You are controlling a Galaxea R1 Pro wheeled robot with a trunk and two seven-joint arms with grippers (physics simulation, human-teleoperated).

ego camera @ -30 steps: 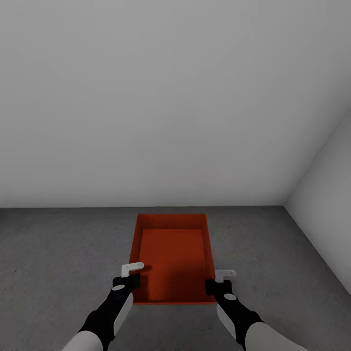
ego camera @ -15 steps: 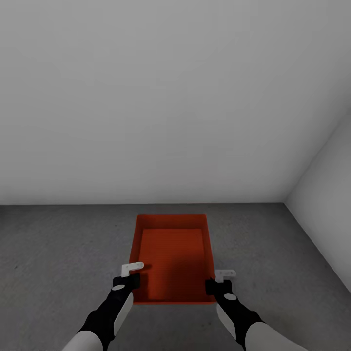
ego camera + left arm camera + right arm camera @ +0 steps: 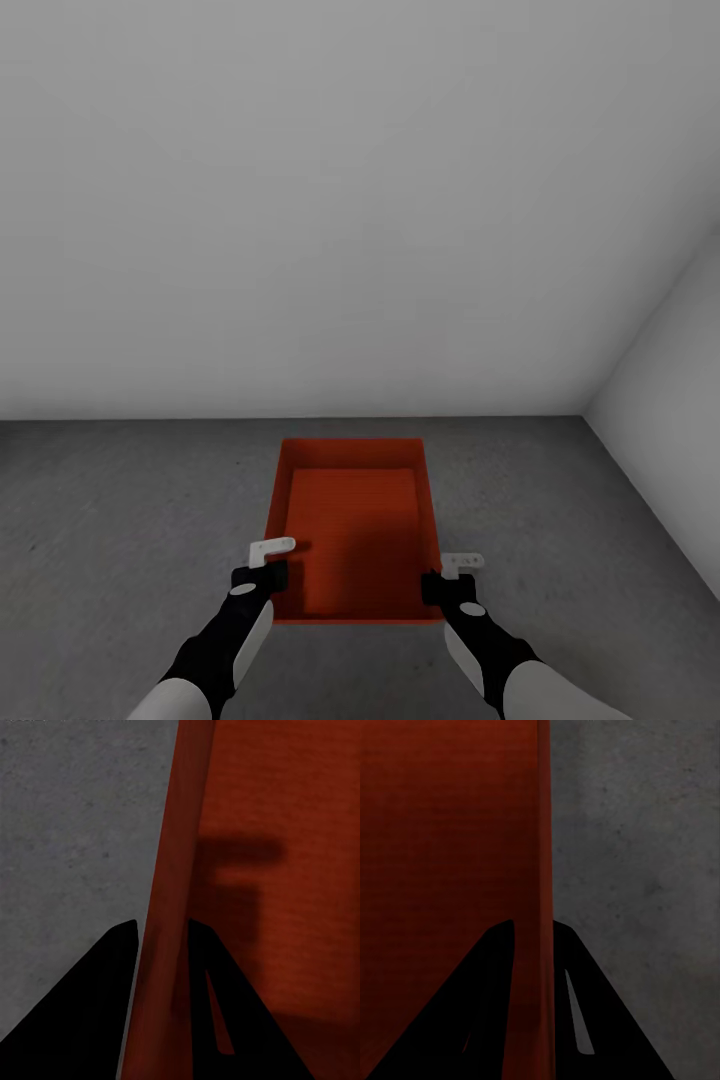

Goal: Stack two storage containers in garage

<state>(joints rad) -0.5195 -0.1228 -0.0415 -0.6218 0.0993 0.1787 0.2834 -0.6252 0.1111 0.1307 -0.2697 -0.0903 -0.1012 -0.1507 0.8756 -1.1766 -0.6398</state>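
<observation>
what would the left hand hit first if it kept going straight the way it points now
Probably the dark grey concrete floor ahead: the left hand already straddles the thin side wall of the orange-red rectangular container, which runs on between its fingers.

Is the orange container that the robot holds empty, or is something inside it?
Empty: the head view shows the storage container's bare orange bottom, with nothing lying in it.

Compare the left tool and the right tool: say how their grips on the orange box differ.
The left tool straddles the storage container's left wall; the right tool straddles its right wall. In the head view the left tool sits slightly farther forward along its wall than the right tool. Both are closed on a thin wall, one finger inside and one outside, above the dark grey floor.
</observation>
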